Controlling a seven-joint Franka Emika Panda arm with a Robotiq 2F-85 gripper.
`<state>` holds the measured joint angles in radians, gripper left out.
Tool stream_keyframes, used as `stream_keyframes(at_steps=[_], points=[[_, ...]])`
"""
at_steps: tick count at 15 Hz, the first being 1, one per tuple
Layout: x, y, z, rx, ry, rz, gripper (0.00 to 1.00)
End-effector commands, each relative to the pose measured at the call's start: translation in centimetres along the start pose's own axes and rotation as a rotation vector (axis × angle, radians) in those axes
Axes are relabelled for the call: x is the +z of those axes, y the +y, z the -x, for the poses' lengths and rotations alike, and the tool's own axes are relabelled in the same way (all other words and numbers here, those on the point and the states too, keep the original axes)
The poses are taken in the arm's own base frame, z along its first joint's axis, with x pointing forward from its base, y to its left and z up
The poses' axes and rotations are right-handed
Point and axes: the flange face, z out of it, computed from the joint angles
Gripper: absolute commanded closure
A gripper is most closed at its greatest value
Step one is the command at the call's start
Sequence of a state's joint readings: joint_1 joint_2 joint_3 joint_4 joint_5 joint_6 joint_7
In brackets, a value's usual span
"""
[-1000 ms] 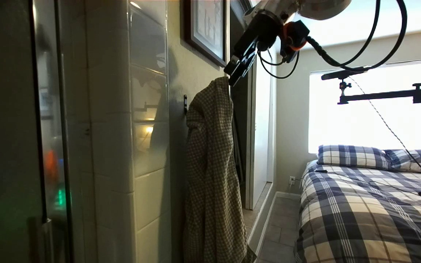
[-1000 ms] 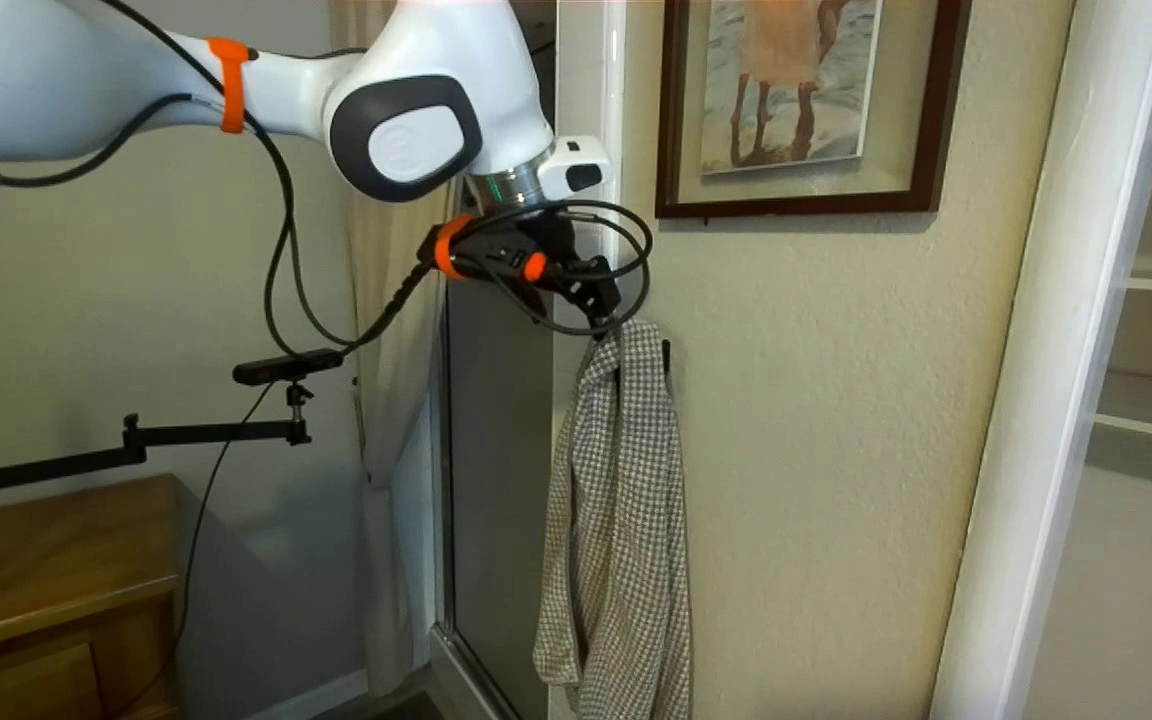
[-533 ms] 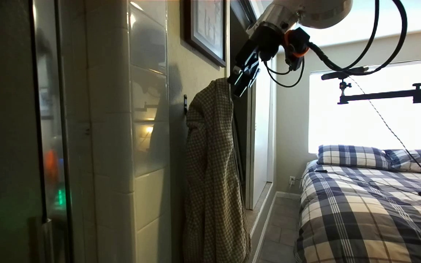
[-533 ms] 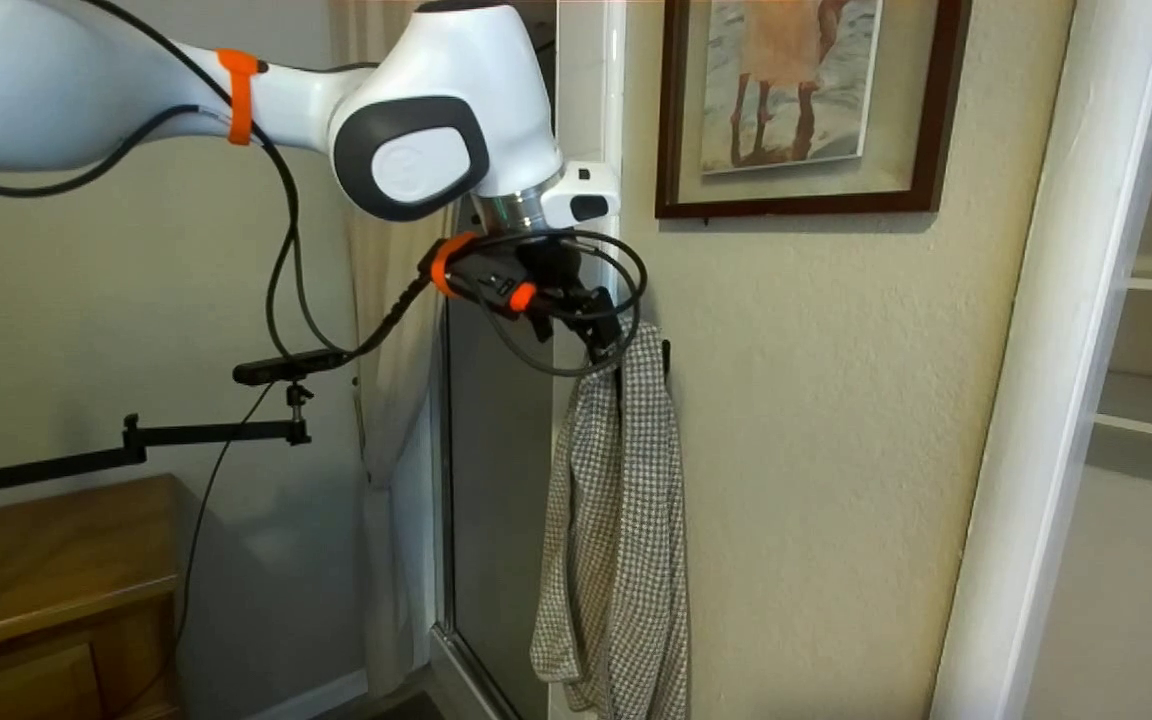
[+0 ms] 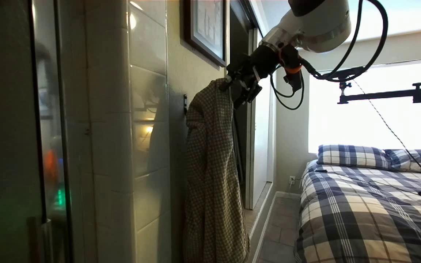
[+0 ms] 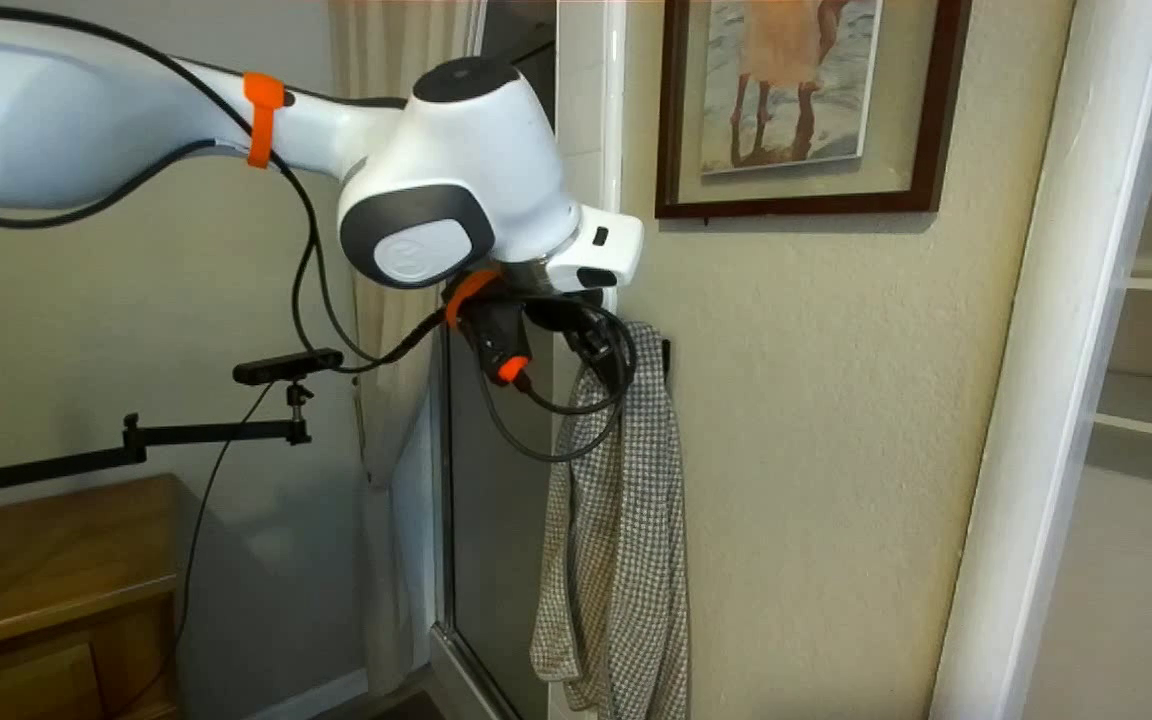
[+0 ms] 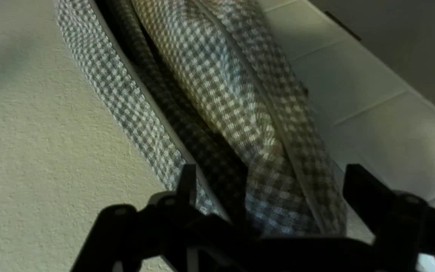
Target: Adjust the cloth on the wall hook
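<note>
The grey-beige checked cloth (image 5: 214, 164) hangs in long folds against the wall in both exterior views (image 6: 646, 520). It fills the middle of the wrist view (image 7: 217, 94), with two pale hemmed edges and a dark fold between. The wall hook (image 5: 185, 104) shows as a small dark metal piece behind the cloth's top, also at the cloth's edge (image 6: 667, 356); its tip is hidden. My gripper (image 5: 235, 96) is open at the upper front of the cloth. In the wrist view its fingers (image 7: 272, 185) stand wide apart, with cloth between them and not pinched. Whether they touch it I cannot tell.
A framed picture (image 6: 806, 205) hangs on the wall above the cloth. A tiled wall edge (image 5: 150, 146) and a shower door (image 6: 501, 480) stand beside it. Loose cables (image 6: 556, 455) loop below my wrist. A camera on a black arm (image 6: 286, 366) and a plaid bed (image 5: 371, 204) are farther off.
My arm has come down and the wrist has tilted and turned. The fingers, apart before, still stand apart. The cloth has stayed on the wall, its lower folds shifting only slightly.
</note>
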<state>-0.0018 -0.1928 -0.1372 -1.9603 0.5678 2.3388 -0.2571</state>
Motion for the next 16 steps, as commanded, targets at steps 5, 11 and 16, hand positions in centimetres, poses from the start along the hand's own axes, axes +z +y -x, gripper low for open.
stream_keyframes(at_steps=[5, 11, 16], points=[[0.8, 0.1, 1.9, 0.194, 0.031, -0.127, 0.0], [1.4, -0.4, 2.4, 0.228, 0.039, -0.185, 0.03], [1.8, -0.6, 2.7, 0.188, 0.053, -0.186, 0.46]])
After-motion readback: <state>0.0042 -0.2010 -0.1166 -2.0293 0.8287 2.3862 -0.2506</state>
